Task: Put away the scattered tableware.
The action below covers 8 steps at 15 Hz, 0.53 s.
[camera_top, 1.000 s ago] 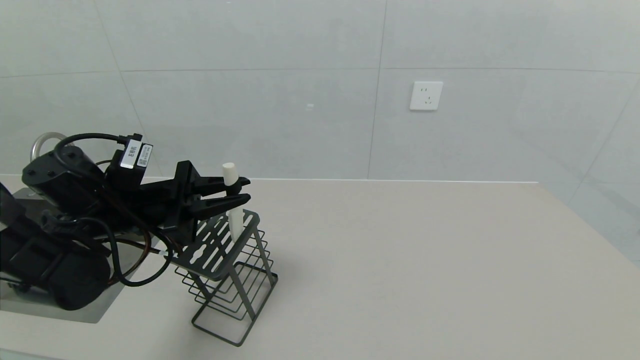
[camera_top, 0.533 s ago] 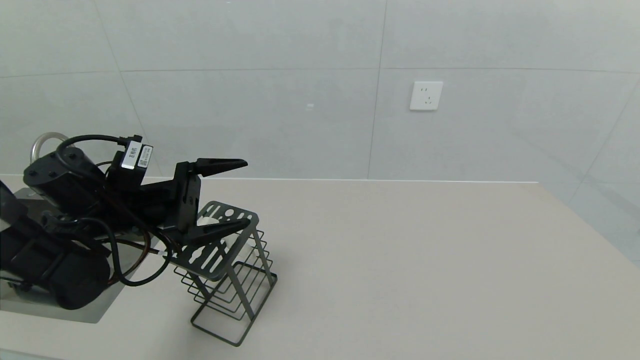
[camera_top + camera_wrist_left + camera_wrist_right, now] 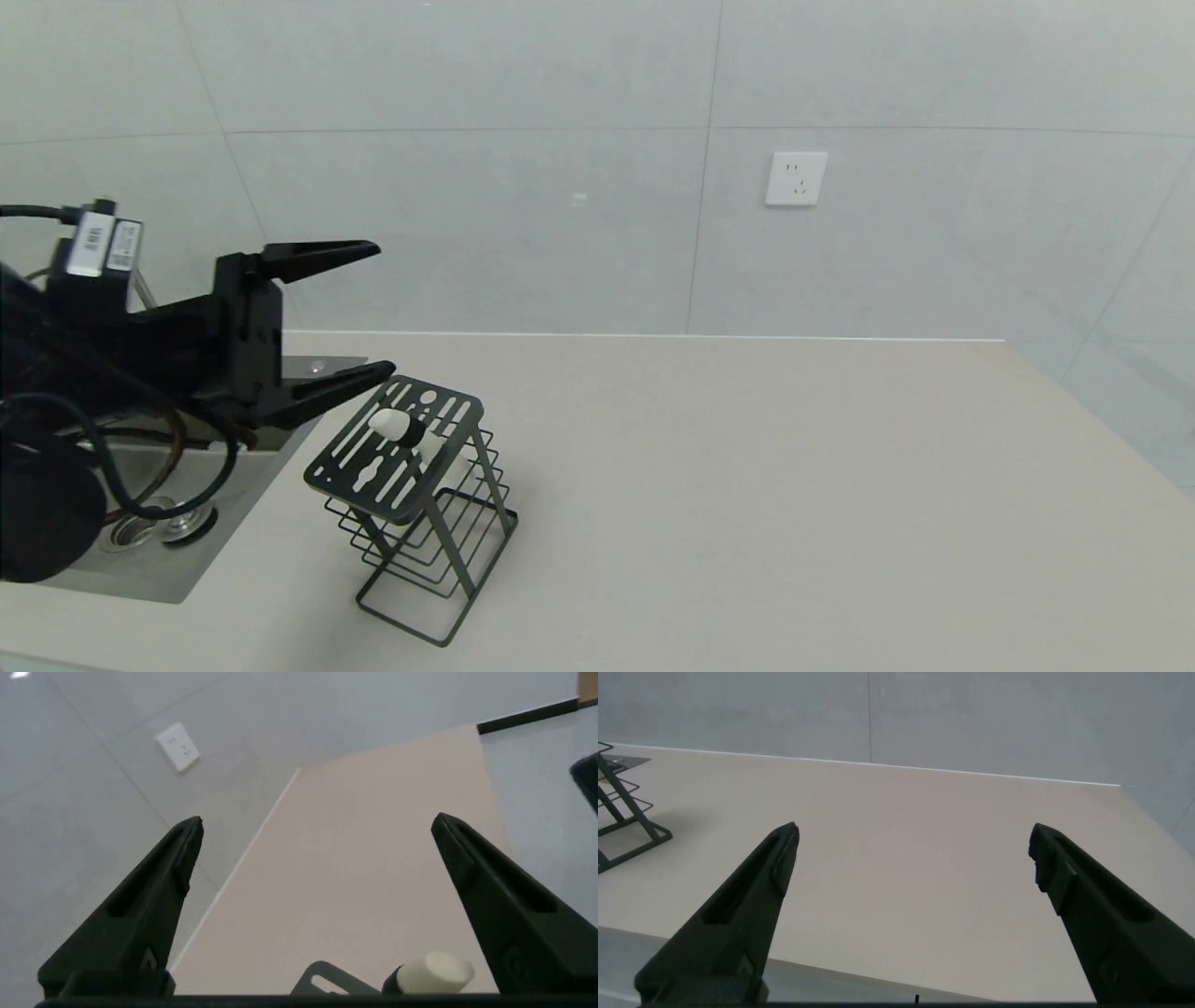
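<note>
Nearest, on the left front part of the pale bench (image 3: pixel 747 485): a black wire rack (image 3: pixel 408 512), upright on a rectangular wire foot, with a slotted top plate sloping down toward the camera. Dropped through one slot of that plate: a white-handled utensil (image 3: pixel 392 427), handle end poking out above the plate and tilted, more white glimpsed through the wires underneath, working end too hidden to name. Same handle end (image 3: pixel 436 971) and a corner of the rack's plate (image 3: pixel 322 980) seen from the left wrist, just below the two black fingers. Left of the rack, sunk into the bench: a steel sink (image 3: pixel 93 569) with a round drain (image 3: pixel 154 527) in its floor. Above the sink's far corner and just beside the rack's top: the left tool (image 3: pixel 385 309), fingers spread wide, one high and one low, nothing held between them, lower tip close to the plate's far left corner but apart from it. Same tool from its own wrist (image 3: pixel 316 826): fingers wide apart, bare bench between. Over open bench, well away from the rack (image 3: pixel 621 812): the right tool (image 3: pixel 913 833), fingers likewise spread with nothing between. Farther back: the bench's straight far edge against a grey tiled wall (image 3: pixel 467 187). On that wall, right of centre: a white socket (image 3: pixel 795 178), also seen from the left wrist (image 3: pixel 177 747).
</note>
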{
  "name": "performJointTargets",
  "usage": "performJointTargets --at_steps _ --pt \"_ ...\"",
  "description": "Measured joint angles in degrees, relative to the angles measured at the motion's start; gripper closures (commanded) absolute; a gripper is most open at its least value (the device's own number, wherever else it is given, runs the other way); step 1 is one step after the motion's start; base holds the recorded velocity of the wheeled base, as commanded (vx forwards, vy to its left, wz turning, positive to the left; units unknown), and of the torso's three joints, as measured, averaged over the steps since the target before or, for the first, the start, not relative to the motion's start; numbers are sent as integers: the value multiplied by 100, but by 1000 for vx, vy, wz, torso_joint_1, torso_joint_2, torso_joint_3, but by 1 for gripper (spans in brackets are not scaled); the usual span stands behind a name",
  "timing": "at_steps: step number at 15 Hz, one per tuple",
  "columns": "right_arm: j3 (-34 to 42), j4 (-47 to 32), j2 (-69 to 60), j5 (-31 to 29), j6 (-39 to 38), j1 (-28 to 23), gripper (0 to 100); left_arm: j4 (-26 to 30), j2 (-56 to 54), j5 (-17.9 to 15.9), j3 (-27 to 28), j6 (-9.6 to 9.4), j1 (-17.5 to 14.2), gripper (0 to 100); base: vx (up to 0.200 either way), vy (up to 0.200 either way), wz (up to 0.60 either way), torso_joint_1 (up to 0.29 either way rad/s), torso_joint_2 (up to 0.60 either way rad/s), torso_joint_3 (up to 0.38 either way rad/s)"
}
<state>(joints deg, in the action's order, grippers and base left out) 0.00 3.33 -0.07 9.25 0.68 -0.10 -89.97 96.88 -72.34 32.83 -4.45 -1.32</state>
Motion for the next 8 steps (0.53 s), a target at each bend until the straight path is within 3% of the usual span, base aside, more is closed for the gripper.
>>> performJointTargets --at_steps 2,4,6,8 --pt "0 0 0 -17 0 0 0 2 -695 2 -447 98 -279 0 0 0 0 0 0 0" --pt "0 0 0 -23 0 0 0 0 -1687 6 -1254 336 -441 0 0 0 0 0 0 0" --pt "0 -2 0 -23 7 0 0 2 -2903 16 -2150 869 -535 0 0 0 0 0 0 0" --pt "0 -2 0 -23 7 0 0 2 -4164 24 -2693 1406 -555 0 0 0 0 0 0 0"
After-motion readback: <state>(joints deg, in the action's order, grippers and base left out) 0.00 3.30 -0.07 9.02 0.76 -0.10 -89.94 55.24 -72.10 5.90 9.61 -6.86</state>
